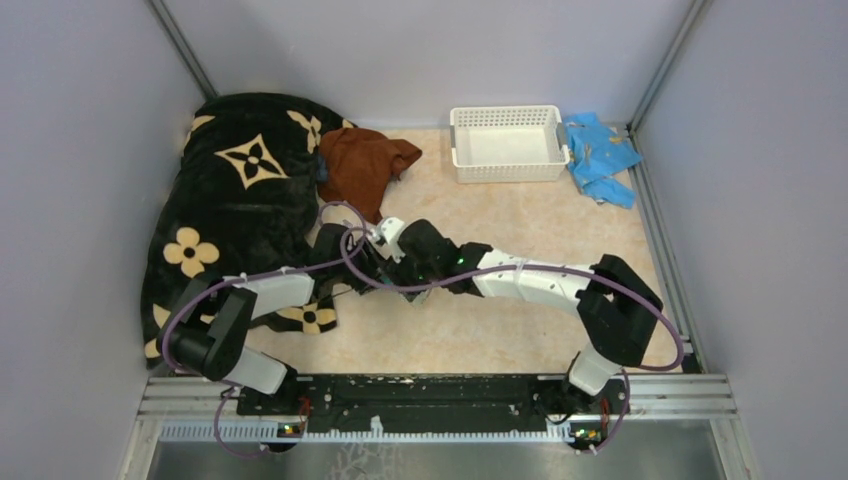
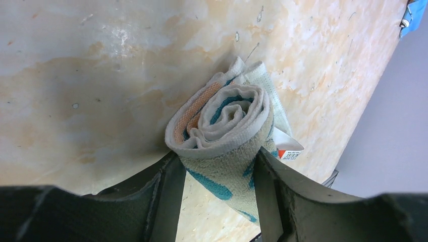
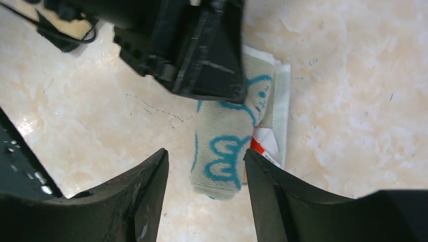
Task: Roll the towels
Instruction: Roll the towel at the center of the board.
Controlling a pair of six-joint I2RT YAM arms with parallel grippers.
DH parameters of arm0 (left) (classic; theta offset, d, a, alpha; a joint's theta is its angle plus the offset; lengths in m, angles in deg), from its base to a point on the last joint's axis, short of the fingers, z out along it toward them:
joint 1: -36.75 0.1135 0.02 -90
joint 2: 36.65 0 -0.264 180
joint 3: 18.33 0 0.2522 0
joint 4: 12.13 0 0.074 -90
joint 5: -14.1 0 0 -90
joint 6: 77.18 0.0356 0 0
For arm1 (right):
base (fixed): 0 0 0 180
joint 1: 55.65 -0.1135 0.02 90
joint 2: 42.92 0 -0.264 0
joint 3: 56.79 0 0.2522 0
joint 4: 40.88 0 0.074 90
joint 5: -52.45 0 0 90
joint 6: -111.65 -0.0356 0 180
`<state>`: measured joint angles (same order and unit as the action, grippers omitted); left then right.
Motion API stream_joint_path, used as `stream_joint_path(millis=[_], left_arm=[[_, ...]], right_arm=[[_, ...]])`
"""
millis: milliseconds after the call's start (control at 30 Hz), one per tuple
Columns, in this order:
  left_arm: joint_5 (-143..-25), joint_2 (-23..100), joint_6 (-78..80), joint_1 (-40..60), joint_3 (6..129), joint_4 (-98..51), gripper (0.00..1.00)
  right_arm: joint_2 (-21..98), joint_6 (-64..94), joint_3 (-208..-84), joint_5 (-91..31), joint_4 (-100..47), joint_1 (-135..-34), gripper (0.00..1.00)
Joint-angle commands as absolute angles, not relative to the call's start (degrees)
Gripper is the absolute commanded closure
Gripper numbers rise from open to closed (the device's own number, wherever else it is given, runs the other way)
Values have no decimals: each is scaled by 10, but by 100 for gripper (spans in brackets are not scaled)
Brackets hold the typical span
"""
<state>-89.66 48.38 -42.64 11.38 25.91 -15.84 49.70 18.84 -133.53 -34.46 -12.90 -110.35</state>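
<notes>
The teal-and-white towel (image 2: pixel 227 118) is wound into a tight roll on the tabletop, its white tag sticking out at one side. My left gripper (image 2: pixel 216 154) is shut on the roll, a finger pressed against each side. In the right wrist view the roll's other end (image 3: pixel 222 156) lies between the fingers of my right gripper (image 3: pixel 206 151), which stands open with a gap on its left side. The left gripper's black body (image 3: pixel 202 50) covers the far half of the roll. The rust-brown towel (image 1: pixel 365 165) lies crumpled at the back. From above, both wrists meet mid-table (image 1: pixel 385 262) and hide the roll.
A big black blanket with tan flowers (image 1: pixel 240 200) fills the left side. A white basket (image 1: pixel 507 143) stands at the back, with a bright light-blue cloth (image 1: pixel 598 152) to its right. A sliver of dark blue cloth (image 1: pixel 322 167) shows between blanket and brown towel.
</notes>
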Motion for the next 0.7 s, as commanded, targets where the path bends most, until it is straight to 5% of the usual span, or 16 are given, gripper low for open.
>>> stream_joint_path(millis=[0,433,667], left_arm=[[-854,517,-396,111,243,-237,43],[-859,517,-392,111,252,-240,41],[-874,498,-385,111,263,-243,37]], right_arm=[[487,296,-1314,-500,-165,-1172,42],[605,347,-1294,-534,-196,-1211,44],[637,326,-1293,-505,-190,-1198,61]])
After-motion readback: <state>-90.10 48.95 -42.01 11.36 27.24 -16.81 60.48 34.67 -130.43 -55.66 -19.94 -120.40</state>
